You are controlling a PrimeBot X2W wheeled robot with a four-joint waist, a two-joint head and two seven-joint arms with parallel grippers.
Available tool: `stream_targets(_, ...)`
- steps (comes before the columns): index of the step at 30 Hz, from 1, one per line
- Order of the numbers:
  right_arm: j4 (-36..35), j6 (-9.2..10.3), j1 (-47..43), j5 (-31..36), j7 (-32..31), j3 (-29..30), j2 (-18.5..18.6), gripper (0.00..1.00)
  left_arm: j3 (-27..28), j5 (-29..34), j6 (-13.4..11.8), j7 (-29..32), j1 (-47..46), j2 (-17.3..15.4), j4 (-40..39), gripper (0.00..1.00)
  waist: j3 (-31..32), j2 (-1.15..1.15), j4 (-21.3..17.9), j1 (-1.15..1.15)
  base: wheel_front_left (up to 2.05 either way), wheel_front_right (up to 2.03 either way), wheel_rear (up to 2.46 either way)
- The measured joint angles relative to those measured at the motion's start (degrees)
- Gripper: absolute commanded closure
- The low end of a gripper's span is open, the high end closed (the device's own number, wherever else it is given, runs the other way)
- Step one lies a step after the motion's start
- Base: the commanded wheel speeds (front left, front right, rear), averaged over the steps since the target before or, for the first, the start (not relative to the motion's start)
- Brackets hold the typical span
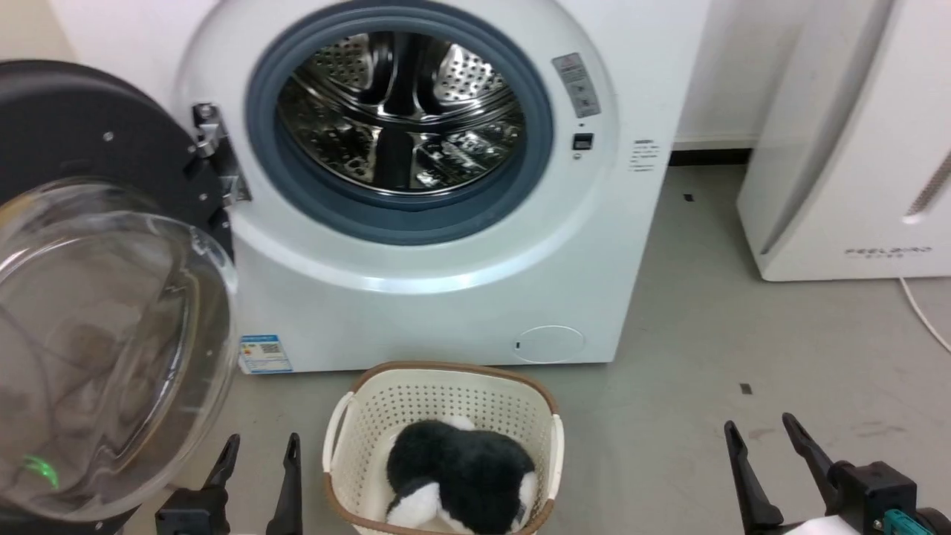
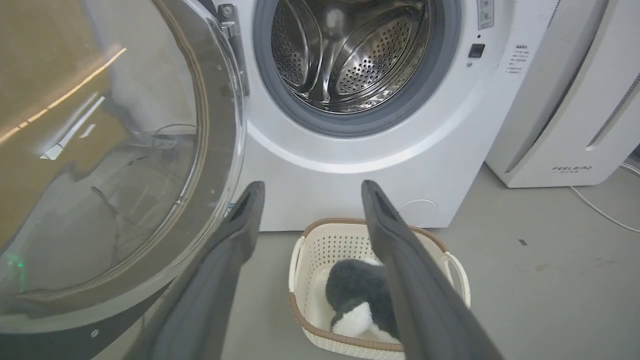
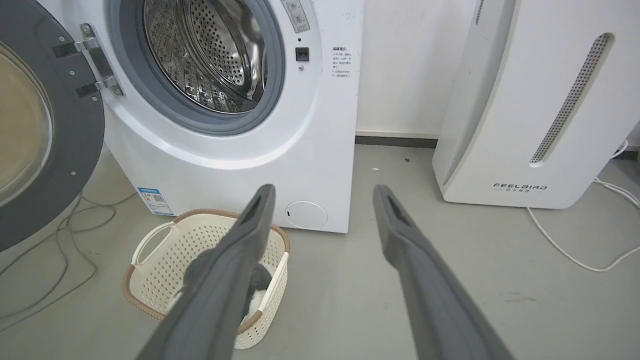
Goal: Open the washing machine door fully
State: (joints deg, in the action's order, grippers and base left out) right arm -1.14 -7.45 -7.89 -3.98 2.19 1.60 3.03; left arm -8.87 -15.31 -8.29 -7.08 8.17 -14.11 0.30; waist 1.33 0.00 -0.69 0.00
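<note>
The washing machine door [image 1: 111, 223] is swung wide to the left on its hinge [image 1: 215, 152], its clear glass bowl bulging toward me. The same door [image 2: 115, 165] looms at the left of the left wrist view, and the door [image 3: 45, 130] stands at the left edge of the right wrist view. The steel drum [image 1: 401, 111] lies exposed inside its grey rubber ring. My left gripper [image 1: 260, 449] is open low down, just right of the door's bowl, touching nothing. My right gripper [image 1: 761, 431] is open at the lower right, over bare floor.
A cream basket [image 1: 446, 394] holding a black-and-white plush toy [image 1: 461, 472] sits on the floor in front of the machine, between my grippers. A white appliance [image 1: 847, 148] stands at the right with a cable [image 3: 570, 245] trailing on the floor. Cables [image 3: 55, 235] lie under the door.
</note>
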Motion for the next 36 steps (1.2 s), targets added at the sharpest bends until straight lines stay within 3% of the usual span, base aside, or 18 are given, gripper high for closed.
stream_targets(10,-1.44,0.0,-0.16,-0.11,-0.58,-0.71,0.0,0.0,0.1,-0.51,-0.1,-1.31,-0.62,0.0,2.65,0.0,-0.45,0.0,-2.02,0.0,0.0,0.0,0.0)
stream_targets(11,-1.4,0.0,-0.1,-0.11,-0.58,-0.71,0.0,1.0,0.15,-0.49,-0.1,-1.27,-0.65,0.02,2.64,1.0,-0.45,0.0,-2.03,0.0,0.0,0.0,0.0)
stream_targets(36,-1.09,0.0,0.25,0.01,-0.74,-0.73,0.0,1.0,1.42,1.69,1.09,0.09,-1.14,1.93,2.34,1.0,-0.61,0.0,-1.55,0.0,0.0,0.0,0.0)
